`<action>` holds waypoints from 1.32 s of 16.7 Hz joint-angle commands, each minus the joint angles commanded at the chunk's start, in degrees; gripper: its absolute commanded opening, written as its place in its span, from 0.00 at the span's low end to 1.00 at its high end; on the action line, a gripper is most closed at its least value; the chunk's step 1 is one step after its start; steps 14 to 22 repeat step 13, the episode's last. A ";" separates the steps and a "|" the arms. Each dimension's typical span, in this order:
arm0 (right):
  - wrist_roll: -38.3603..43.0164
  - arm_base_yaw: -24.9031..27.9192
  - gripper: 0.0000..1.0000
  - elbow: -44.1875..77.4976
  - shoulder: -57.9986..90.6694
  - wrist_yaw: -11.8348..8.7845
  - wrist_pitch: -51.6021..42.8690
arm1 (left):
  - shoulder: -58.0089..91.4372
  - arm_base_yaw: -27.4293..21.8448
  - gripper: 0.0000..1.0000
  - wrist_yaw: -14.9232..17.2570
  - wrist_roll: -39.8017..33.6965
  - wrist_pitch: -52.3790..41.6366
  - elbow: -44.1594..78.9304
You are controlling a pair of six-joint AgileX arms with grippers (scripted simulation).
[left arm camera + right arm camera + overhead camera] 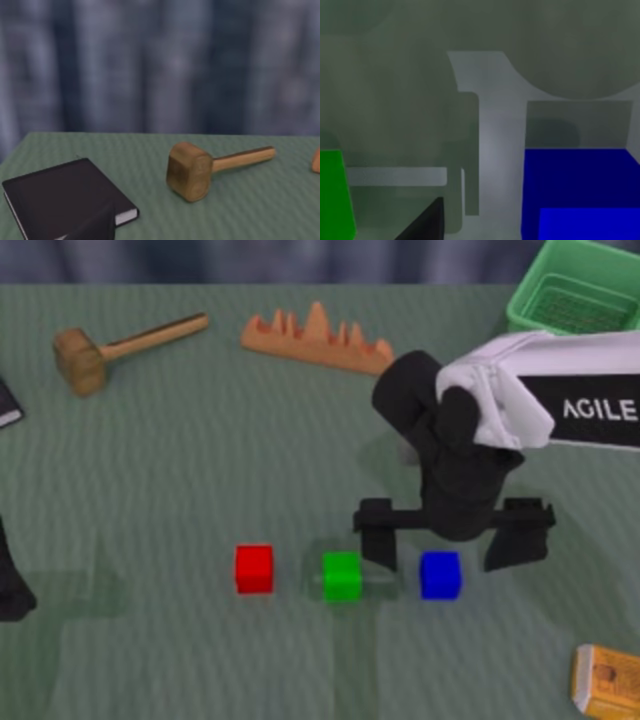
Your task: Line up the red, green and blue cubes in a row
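Note:
Three cubes sit in a row near the table's front: the red cube (254, 568) at the left, the green cube (342, 575) in the middle and the blue cube (440, 575) at the right. My right gripper (447, 538) hovers just behind the blue cube, open wide, its fingers straddling it with nothing held. In the right wrist view the blue cube (580, 190) and an edge of the green cube (332, 195) show close up, beside one dark fingertip (427, 222). My left arm (10, 590) is parked at the table's left edge.
A wooden mallet (95, 352) and a black book (8, 405) lie at the back left. An orange jagged piece (315, 335) lies at the back middle. A green mesh basket (580, 290) stands at the back right, an orange box (605, 680) at the front right.

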 joint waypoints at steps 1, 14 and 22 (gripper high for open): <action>0.00 0.00 1.00 0.00 0.00 0.00 0.00 | 0.00 0.00 1.00 0.00 0.00 0.00 0.00; 0.05 0.57 1.00 8.86 -5.40 -0.04 -14.22 | 0.00 0.00 1.00 0.00 0.00 0.00 0.00; 0.05 0.57 1.00 8.86 -5.40 -0.04 -14.22 | 0.00 0.00 1.00 0.00 0.00 0.00 0.00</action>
